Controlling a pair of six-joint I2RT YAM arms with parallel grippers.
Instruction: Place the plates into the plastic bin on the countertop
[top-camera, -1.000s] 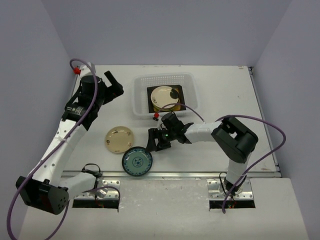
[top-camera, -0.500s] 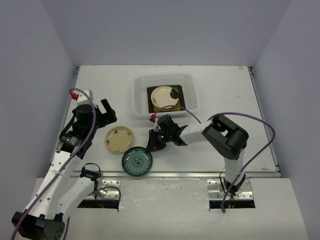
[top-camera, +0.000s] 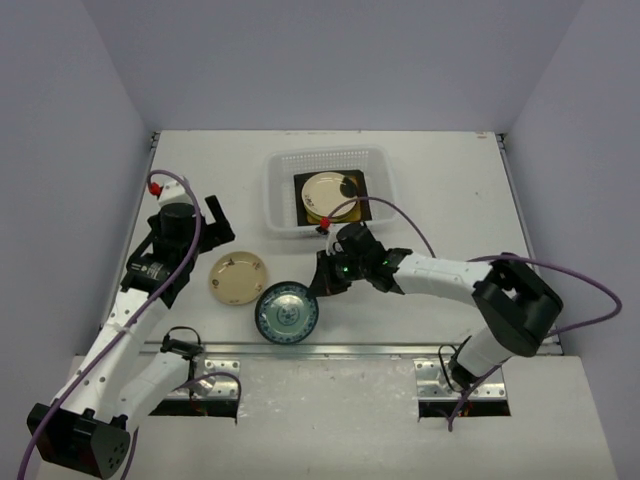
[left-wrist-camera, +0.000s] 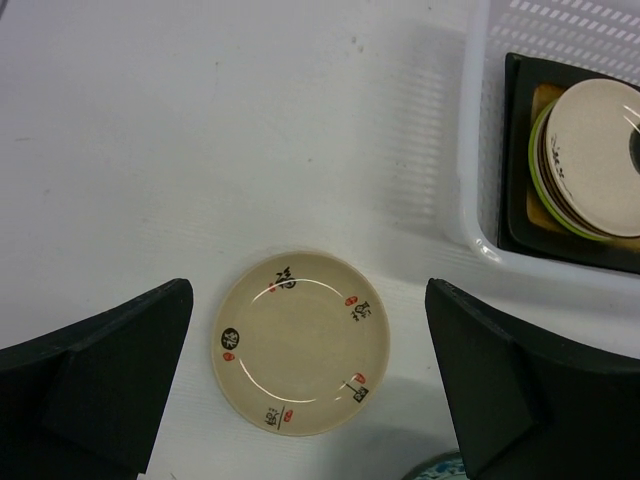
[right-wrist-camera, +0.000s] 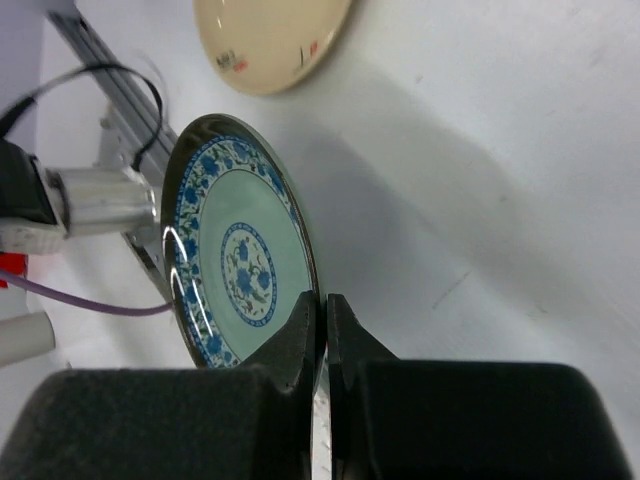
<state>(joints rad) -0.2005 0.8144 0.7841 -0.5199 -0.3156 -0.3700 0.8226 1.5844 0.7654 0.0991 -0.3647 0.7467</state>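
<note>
My right gripper (top-camera: 322, 283) (right-wrist-camera: 322, 305) is shut on the rim of the blue-white patterned plate (top-camera: 286, 313) (right-wrist-camera: 240, 260), which is held face up, slightly tilted, near the front rail. A cream plate (top-camera: 238, 277) (left-wrist-camera: 303, 340) with dark and red marks lies flat on the countertop (top-camera: 450, 180). My left gripper (top-camera: 218, 225) (left-wrist-camera: 308, 290) hangs open above it, one finger on each side, holding nothing. The plastic bin (top-camera: 275, 190) (left-wrist-camera: 470, 150) at the back holds a stack of plates (top-camera: 330, 190) (left-wrist-camera: 600, 160): a cream one on top, a lime green rim and a dark square dish beneath.
A metal rail (top-camera: 350, 349) runs along the near edge of the countertop, just below the tilted plate. Purple cables loop off both arms. Grey walls close in the left, back and right sides.
My right gripper closed on the blue-white plate's rim and lifted it, shifting it slightly right. My left arm swung from beside the bin down to above the cream plate.
</note>
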